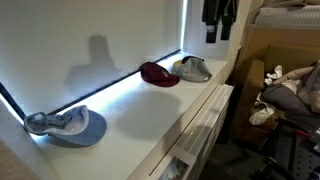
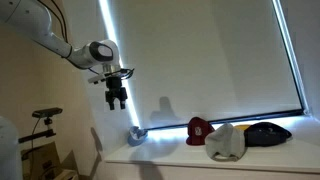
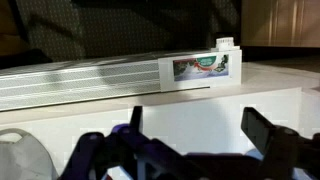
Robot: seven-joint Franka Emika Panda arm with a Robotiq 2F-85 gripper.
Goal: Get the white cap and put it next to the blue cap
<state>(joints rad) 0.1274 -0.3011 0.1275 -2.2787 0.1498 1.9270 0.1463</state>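
Observation:
A white-grey cap (image 1: 190, 68) lies at one end of the white shelf (image 1: 150, 115); it also shows in an exterior view (image 2: 137, 135) and at the wrist view's lower left corner (image 3: 14, 155). A blue cap (image 1: 85, 128) (image 2: 265, 133) lies at the other end. A red cap (image 1: 158, 73) (image 2: 198, 130) lies between them. My gripper (image 2: 117, 95) (image 1: 218, 20) hangs open and empty well above the shelf, a little to the side of the blue cap. In the wrist view its fingers (image 3: 200, 135) frame bare shelf.
A lit window blind (image 2: 200, 60) backs the shelf, with a metal rail (image 3: 80, 80) along its foot. Cardboard boxes and clutter (image 1: 285, 90) stand past the shelf's end. A radiator (image 1: 195, 135) sits below the edge, with a small box with a picture on it at its end.

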